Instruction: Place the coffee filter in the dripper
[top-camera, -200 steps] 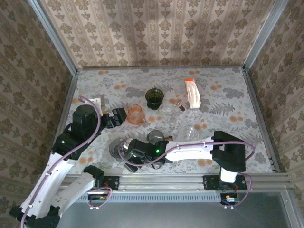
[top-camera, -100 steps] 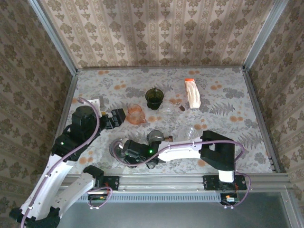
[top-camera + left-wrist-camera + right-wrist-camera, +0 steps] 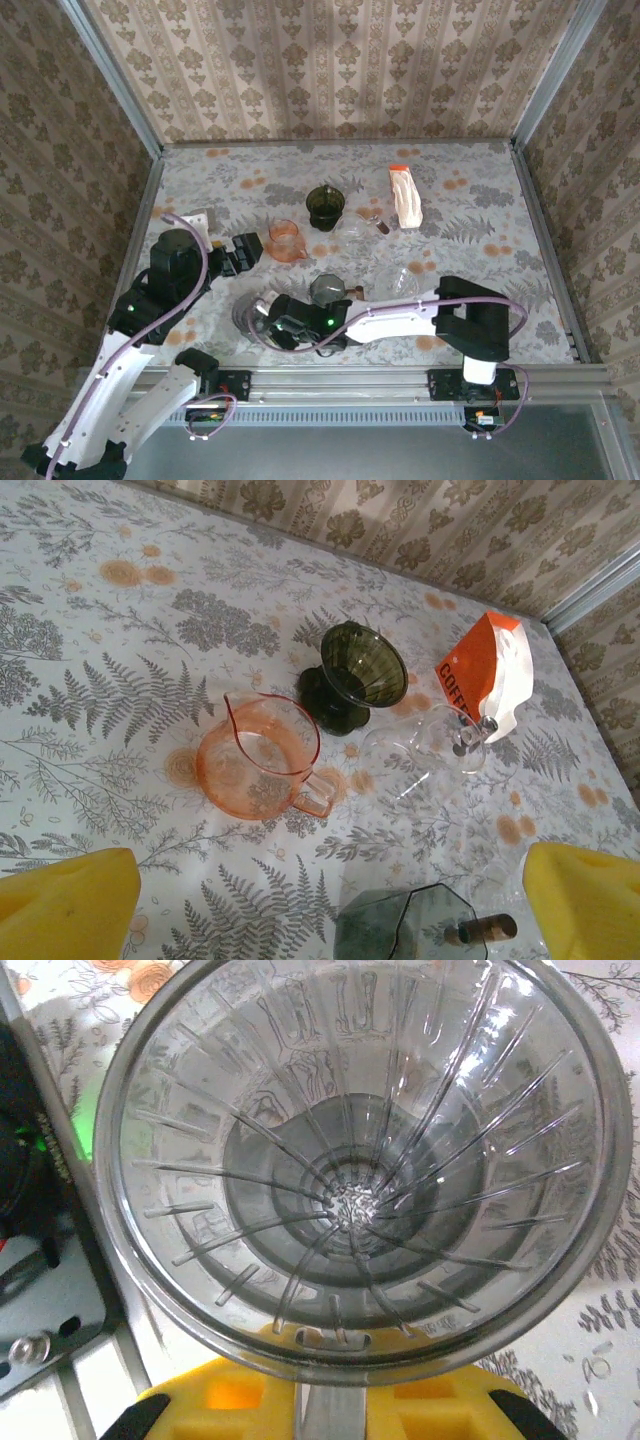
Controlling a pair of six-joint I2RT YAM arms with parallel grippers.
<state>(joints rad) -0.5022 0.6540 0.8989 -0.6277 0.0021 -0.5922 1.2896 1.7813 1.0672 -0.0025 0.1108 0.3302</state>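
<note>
Right wrist view: the right tool [image 3: 322, 1405] pinches the near rim of a clear ribbed plastic dripper [image 3: 360, 1180]. Meanwhile the left tool [image 3: 322, 905] stands spread wide (yellow fingers [image 3: 60, 905] far apart), with the white orange-topped filter pack [image 3: 490, 675] well ahead, rightward.

Spreading grey ferns and orange blossoms over the white tablecloth [image 3: 120, 680]; glowing peach in the pitcher [image 3: 258, 770], dark green in the far dripper [image 3: 355, 670], orange and white on the filter packet [image 3: 485, 675]; gleaming colourless and ribbed in the near dripper [image 3: 360, 1160]; repeating beige damask across the walls [image 3: 330, 60].
</note>
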